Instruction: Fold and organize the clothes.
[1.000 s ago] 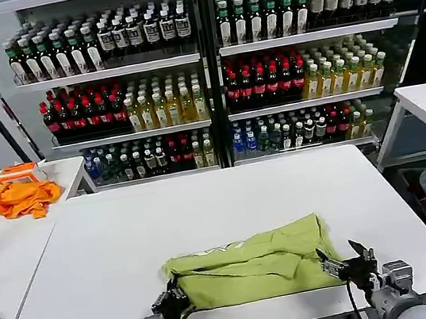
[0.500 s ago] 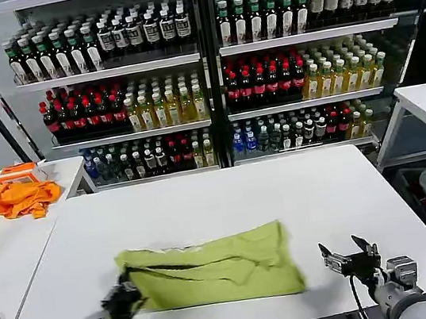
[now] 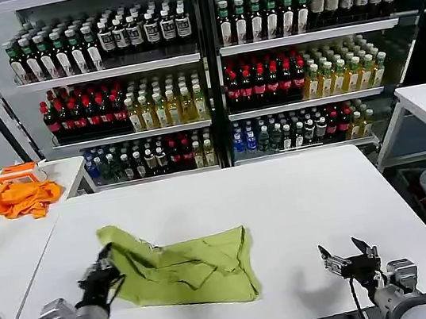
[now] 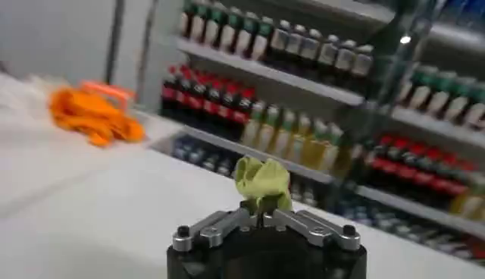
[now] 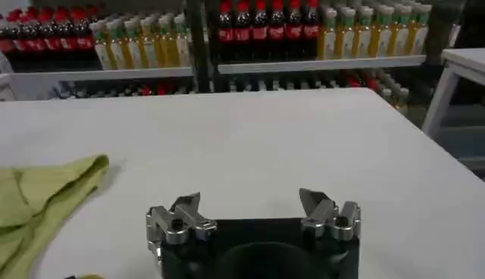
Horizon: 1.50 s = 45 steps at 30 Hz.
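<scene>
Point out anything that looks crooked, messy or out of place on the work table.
The yellow-green T-shirt is the odd thing: it lies bunched and skewed on the white table, edges not squared, one corner pinched up by the left gripper. The right gripper sits open near the table's front edge, holding nothing.

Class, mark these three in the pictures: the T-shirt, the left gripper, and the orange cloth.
T-shirt (image 3: 189,266), head view, middle of the crumpled fabric.
Left gripper (image 3: 104,270), head view, fingertips shut on the shirt's edge.
Orange cloth (image 3: 22,197), head view, middle of the heap on the side table.
</scene>
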Motion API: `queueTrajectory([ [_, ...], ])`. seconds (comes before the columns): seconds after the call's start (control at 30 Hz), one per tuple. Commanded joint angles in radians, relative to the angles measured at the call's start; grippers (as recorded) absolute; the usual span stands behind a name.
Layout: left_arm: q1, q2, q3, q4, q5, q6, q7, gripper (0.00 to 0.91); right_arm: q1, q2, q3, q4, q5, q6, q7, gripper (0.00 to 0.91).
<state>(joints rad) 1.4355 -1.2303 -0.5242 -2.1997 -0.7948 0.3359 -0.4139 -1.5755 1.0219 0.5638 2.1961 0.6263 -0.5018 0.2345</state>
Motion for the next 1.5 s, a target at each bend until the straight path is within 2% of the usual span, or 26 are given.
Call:
queueTrajectory([
  [0.03, -0.101, -0.160, 0.338, 0.048, -0.132, 0.008, -0.003, 0.020, -0.021, 0.005, 0.004, 0.000, -0.011, 0.011, -0.001, 0.907],
  [0.23, -0.135, -0.301, 0.428, 0.164, -0.053, 0.010, -0.004, 0.020, -0.037, -0.002, 0.018, -0.003, -0.014, 0.017, -0.005, 0.907],
  [0.43, -0.177, -0.353, 0.456, 0.289, 0.032, 0.006, -0.001, 0.020, -0.033, -0.002, 0.016, -0.008, -0.014, 0.018, -0.005, 0.907],
  [0.47, -0.183, -0.356, 0.459, 0.302, 0.047, 0.007, -0.002, 0.071, -0.033, -0.001, 0.014, -0.009, -0.014, 0.018, -0.005, 0.907],
  [0.5, -0.188, -0.357, 0.462, 0.319, 0.062, 0.010, -0.002, 0.665, -0.032, -0.001, 0.013, -0.011, -0.015, 0.019, -0.005, 0.907],
  [0.53, -0.191, -0.358, 0.465, 0.330, 0.080, 0.014, -0.001, 0.907, -0.031, 0.000, 0.012, -0.012, -0.015, 0.019, -0.005, 0.907],
  [0.7, -0.164, -0.327, 0.491, 0.250, 0.098, 0.035, 0.051, 0.907, -0.025, -0.003, 0.011, -0.017, -0.016, 0.019, -0.005, 0.907],
  [0.93, -0.119, -0.219, 0.490, 0.108, 0.103, 0.049, 0.059, 0.907, -0.019, -0.008, 0.011, -0.022, -0.016, 0.018, -0.003, 0.907],
  [1.2, -0.076, -0.089, 0.275, 0.070, 0.099, 0.027, 0.045, 0.907, -0.012, -0.004, 0.006, -0.027, -0.016, 0.018, -0.003, 0.907],
  [1.37, -0.069, -0.041, 0.132, 0.143, 0.097, 0.016, 0.034, 0.907, 0.000, -0.004, 0.002, -0.033, -0.016, 0.019, -0.003, 0.907],
  [1.5, -0.072, -0.029, 0.103, 0.197, 0.108, 0.013, 0.031, 0.907, 0.005, -0.004, -0.001, -0.035, -0.015, 0.018, -0.002, 0.907],
])
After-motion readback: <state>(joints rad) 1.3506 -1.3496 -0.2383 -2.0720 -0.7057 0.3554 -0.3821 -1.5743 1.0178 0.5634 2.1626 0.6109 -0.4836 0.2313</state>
